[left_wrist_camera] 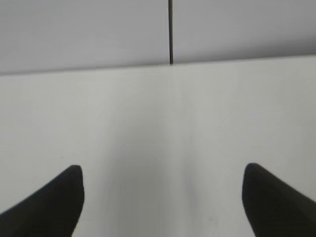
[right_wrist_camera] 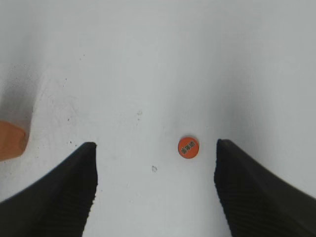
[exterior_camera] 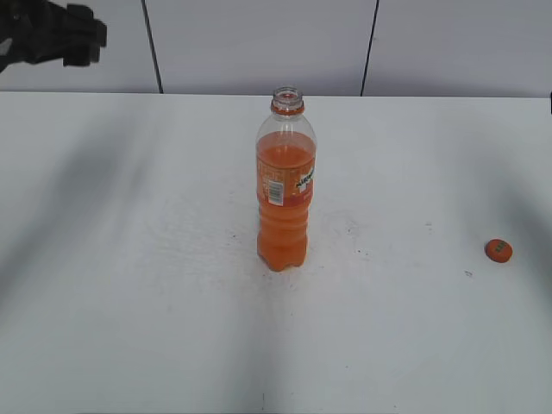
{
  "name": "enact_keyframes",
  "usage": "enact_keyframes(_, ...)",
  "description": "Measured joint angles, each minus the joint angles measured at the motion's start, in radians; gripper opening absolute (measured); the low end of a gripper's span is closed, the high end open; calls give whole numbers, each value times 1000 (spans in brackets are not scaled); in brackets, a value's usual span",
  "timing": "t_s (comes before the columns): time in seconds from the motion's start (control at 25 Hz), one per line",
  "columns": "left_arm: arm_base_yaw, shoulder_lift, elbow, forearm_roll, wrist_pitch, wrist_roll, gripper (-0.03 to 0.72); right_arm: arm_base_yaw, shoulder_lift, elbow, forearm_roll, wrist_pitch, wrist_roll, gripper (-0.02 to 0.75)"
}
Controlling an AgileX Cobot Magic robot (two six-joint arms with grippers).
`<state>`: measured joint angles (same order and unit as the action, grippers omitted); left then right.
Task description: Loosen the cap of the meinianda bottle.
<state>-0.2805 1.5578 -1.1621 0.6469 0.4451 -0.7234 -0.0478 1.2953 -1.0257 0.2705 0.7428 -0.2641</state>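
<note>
The meinianda bottle (exterior_camera: pixel 285 185) stands upright mid-table with its neck open and no cap on it. Its orange base shows at the left edge of the right wrist view (right_wrist_camera: pixel 11 140). The small orange cap (exterior_camera: pixel 498 250) lies on the table at the right, far from the bottle; it also shows in the right wrist view (right_wrist_camera: pixel 187 147). My right gripper (right_wrist_camera: pixel 155 148) is open and empty, high above the cap, and is out of the exterior view. My left gripper (left_wrist_camera: pixel 163 175) is open and empty over bare table; part of its arm (exterior_camera: pixel 52 36) shows at the top left.
The white table (exterior_camera: pixel 129 259) ends at a grey panelled wall (exterior_camera: pixel 259 43) behind. Small dark specks mark the table around the bottle.
</note>
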Motion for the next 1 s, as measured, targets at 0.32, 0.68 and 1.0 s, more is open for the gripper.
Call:
enact_keyframes(0.32, 0, 0, -63, -399, 460, 404, 588, 0, -1, 0, -59, 215, 0, 553)
enact_keyframes(0.68, 0, -111, -23, -461, 759, 502, 579, 0, -28, 8, -113, 464, 45, 553)
enact_keyframes(1.0, 0, -459, 223, -513, 758, 506, 571, 0, -280, 213, -121, 467, 78, 553)
